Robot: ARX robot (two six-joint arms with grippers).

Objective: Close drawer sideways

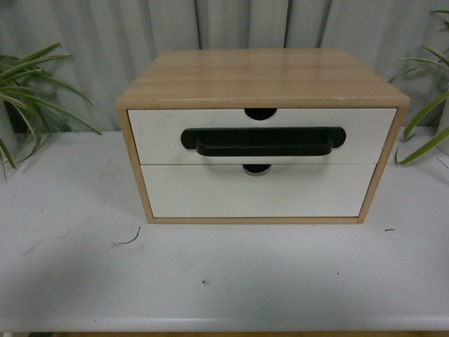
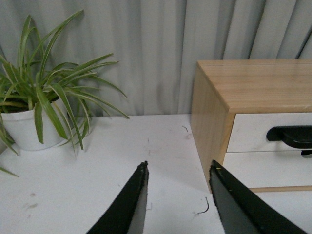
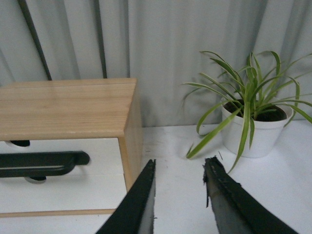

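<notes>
Two black grippers, both empty, touching nothing. Left gripper (image 2: 179, 168): jaws apart, low over white table (image 1: 224, 281). Right gripper (image 3: 180, 163): jaws apart, same pose.

One light wood cabinet (image 1: 261, 74) at table centre, between grippers.

Two drawers:
- wide white-fronted drawer with long black bar handle (image 1: 261, 140) on top, front flush with cabinet
- plain white drawer (image 1: 259, 193) beneath

Two leafy green plants in white pots: 9 o'clock of cabinet (image 2: 44, 97), 3 o'clock (image 3: 248, 112).

Drawer (image 1: 161, 133) inside hidden behind its white front; it sits flush w/ cabinet (image 1: 259, 74); lower drawer (image 1: 210, 196) notch (image 1: 257, 168) fully seen below handle (image 1: 263, 144). Front view: left plant (image 1: 28, 91) & right plant (image 1: 428, 119) cut by pic edges. L wrist view: drawer & handle cut at edge, only one handle end shows; left gripper (image 2: 179, 165) cut off below its tips; R wrist view same for right gripper (image 3: 180, 161). Dark curl (image 1: 128, 241) & specks (image 1: 205, 282) on table (image 1: 70, 281) too small to ID.
</notes>
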